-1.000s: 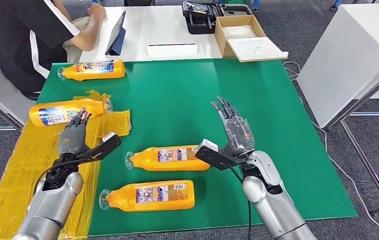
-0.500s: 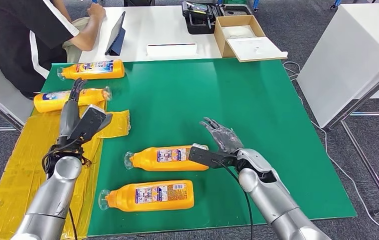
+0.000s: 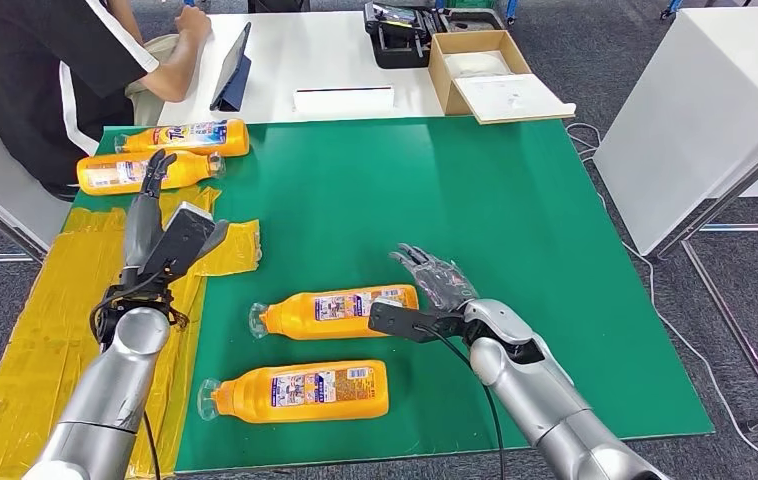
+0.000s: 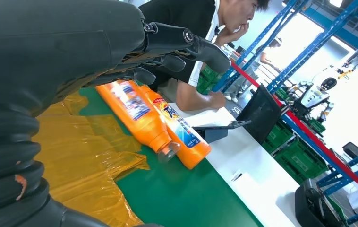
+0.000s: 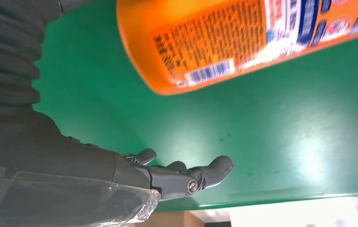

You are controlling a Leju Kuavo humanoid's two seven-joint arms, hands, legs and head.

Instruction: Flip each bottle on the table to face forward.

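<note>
From my remote seat I see four orange plastic bottles lying on their sides on the green table mat (image 3: 515,220). Two lie parallel and just beside each other at the mat's 11 o'clock corner: the far orange bottle (image 3: 185,138) against the far edge and the second orange bottle (image 3: 135,172) near the left edge, just beyond the crumpled yellow plastic sheet (image 3: 45,320) that runs down the left side. My left hand (image 3: 148,205) hovers over that second bottle with fingers spread; whether the fingertips touch it I cannot tell. The middle orange bottle (image 3: 340,311) lies near the mat's centre, cap end toward 9 o'clock, and the near orange bottle (image 3: 300,391) sits at 6 o'clock close to the near edge. My right hand (image 3: 433,277) is open, fingers apart, just beside the base of the middle bottle, holding nothing. From 12 to 4 o'clock the mat is bare green. Beyond the far edge an open cardboard box (image 3: 490,70) holds something white, and a person in a dark shirt (image 3: 45,70) sits at 10 o'clock.
</note>
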